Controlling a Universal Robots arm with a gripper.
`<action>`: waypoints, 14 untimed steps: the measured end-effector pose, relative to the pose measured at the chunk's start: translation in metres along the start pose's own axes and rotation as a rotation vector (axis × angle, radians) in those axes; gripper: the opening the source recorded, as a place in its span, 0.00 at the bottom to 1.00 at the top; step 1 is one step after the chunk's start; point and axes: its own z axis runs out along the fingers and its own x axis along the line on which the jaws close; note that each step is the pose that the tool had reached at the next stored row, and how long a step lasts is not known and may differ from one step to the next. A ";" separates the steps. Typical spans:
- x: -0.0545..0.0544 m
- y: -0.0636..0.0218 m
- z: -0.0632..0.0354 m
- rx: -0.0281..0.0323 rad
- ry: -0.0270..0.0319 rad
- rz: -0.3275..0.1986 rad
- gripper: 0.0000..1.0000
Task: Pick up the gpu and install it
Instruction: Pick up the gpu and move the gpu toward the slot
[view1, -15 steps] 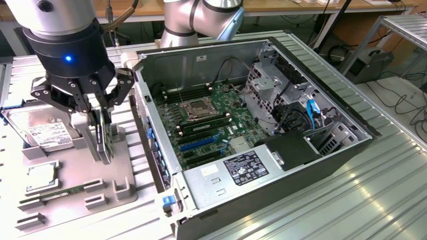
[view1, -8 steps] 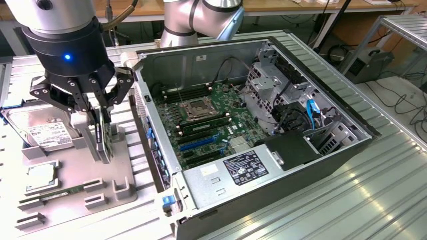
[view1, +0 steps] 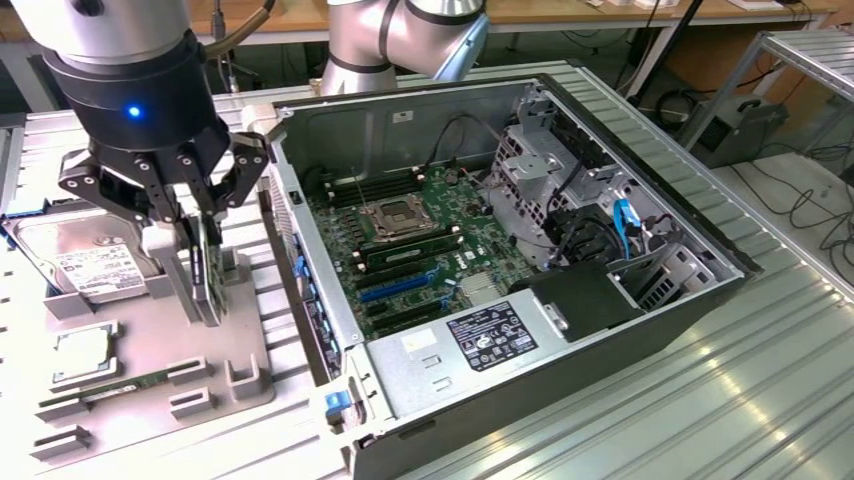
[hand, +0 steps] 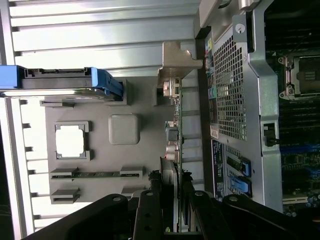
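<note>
Beside open computer case (view1: 400, 120), over grey fixture tray (view1: 254, 370): end effector (view1: 198, 215) clamped on gpu (view1: 203, 285), which stands upright on edge. Likely risk: thin-edge grip slips or gpu tilts, bracket (hand: 175, 62) snagging case wall.

A robotics lab, I'd guess: opened computer case (view1: 387, 115) beside the gripper (view1: 200, 225), wooden workbenches (view1: 574, 12) and cables (view1: 801, 200) beyond it.
</note>
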 end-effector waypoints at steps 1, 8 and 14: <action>0.000 0.0000 -0.0002 0.0000 0.0000 0.000 0.26; 0.000 0.0000 -0.0025 0.0000 0.0000 0.000 0.26; 0.000 0.0001 -0.0050 0.0000 0.0000 0.000 0.26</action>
